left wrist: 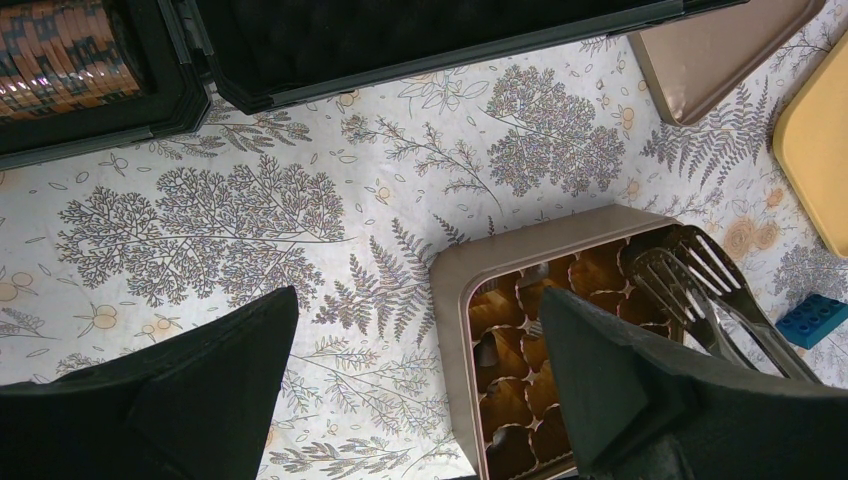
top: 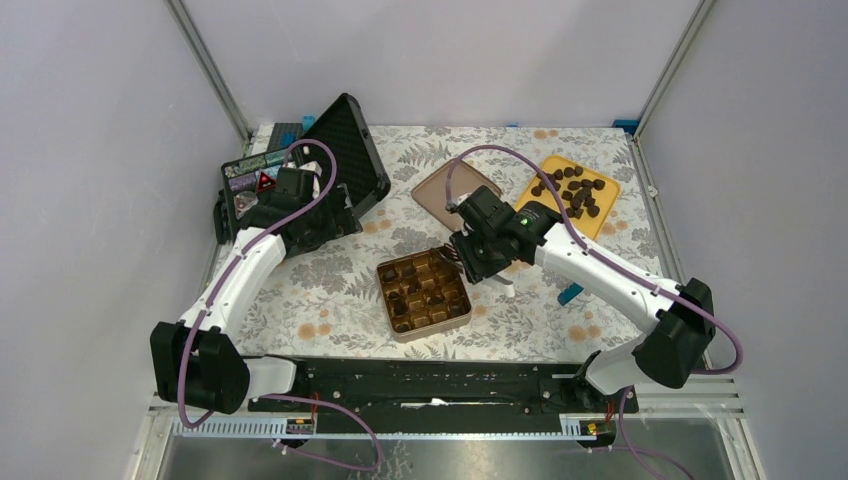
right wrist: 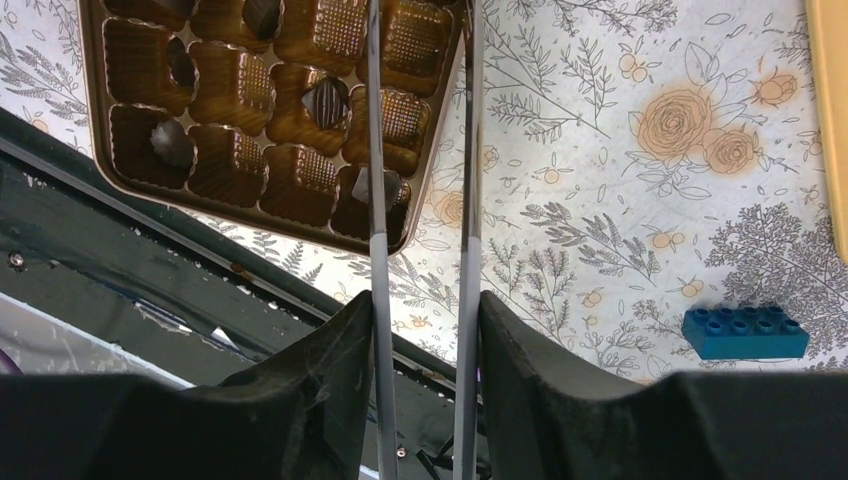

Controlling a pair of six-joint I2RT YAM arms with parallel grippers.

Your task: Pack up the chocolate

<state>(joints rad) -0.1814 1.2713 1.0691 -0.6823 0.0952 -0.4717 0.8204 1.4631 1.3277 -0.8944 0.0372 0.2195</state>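
Note:
Several dark chocolate pieces point(top: 575, 190) lie on a yellow tray point(top: 603, 220) at the back right. A few pieces point(right wrist: 327, 102) sit in the compartments of the golden-brown tin point(top: 465, 310), which stands mid-table. My right gripper point(top: 468, 258) point(right wrist: 425, 300) is shut on metal tongs point(right wrist: 375, 150). Their slotted tips point(left wrist: 690, 280) reach over the tin's right part. I cannot tell whether a piece is between them. My left gripper point(top: 318, 232) point(left wrist: 420, 300) is open wide and empty, hovering left of the tin point(left wrist: 455, 300).
The flat brown lid point(top: 455, 192) lies behind the tin. An open black case point(top: 345, 150) with stacked chips point(left wrist: 60, 50) stands at the back left, close to my left gripper. A blue brick point(top: 570, 293) point(right wrist: 745, 332) lies right of the tin.

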